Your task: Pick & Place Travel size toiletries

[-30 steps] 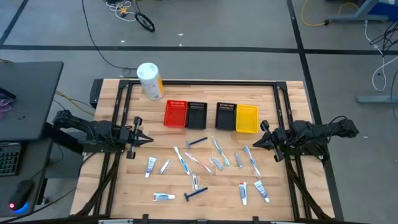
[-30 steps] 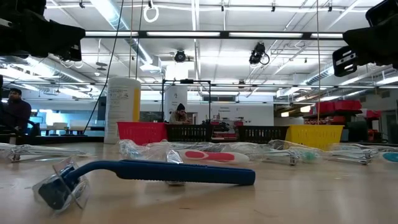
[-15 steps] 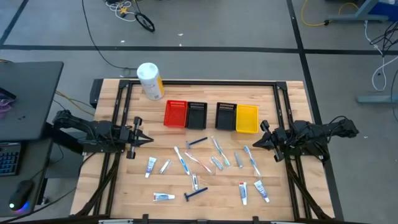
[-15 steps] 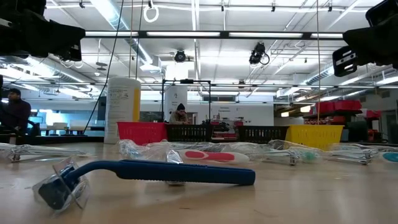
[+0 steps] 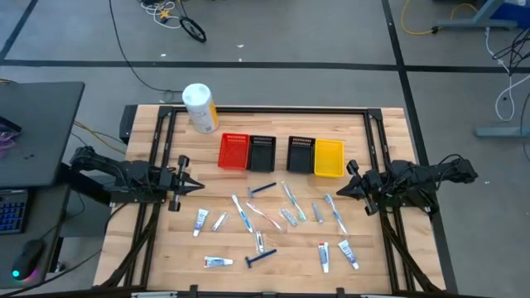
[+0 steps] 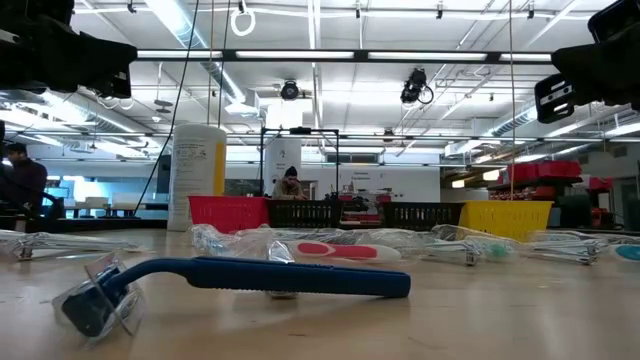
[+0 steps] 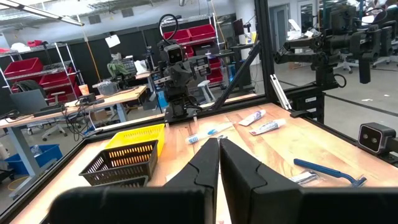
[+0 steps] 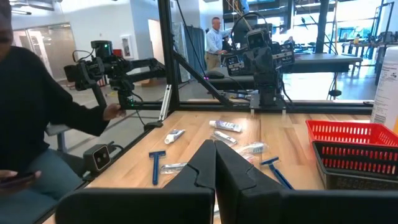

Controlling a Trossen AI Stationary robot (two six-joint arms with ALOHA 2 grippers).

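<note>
right gripper [image 8: 214, 163] fingers pressed together, pointing across the table | blue razor [image 8: 155, 166] and toothpaste tube [image 8: 225, 126] lying on the wood | red bin [image 8: 350, 132] beside black bin [image 8: 357, 163] | left arm [image 8: 266, 68] opposite | person's dark sleeve [image 8: 43, 99] close by

light: ceiling strips [image 6: 200, 54] shining bright, even | shadows: lying soft | focus: near razor [image 6: 240, 280] blurring slightly | glare: showing little

Travel toiletries, loose, lying flat across the table's centre and 6 o'clock half: small white toothpaste tubes [image 5: 201, 220], thin wrapped toothbrushes [image 5: 242, 213], blue razors [image 5: 260, 260].
</note>
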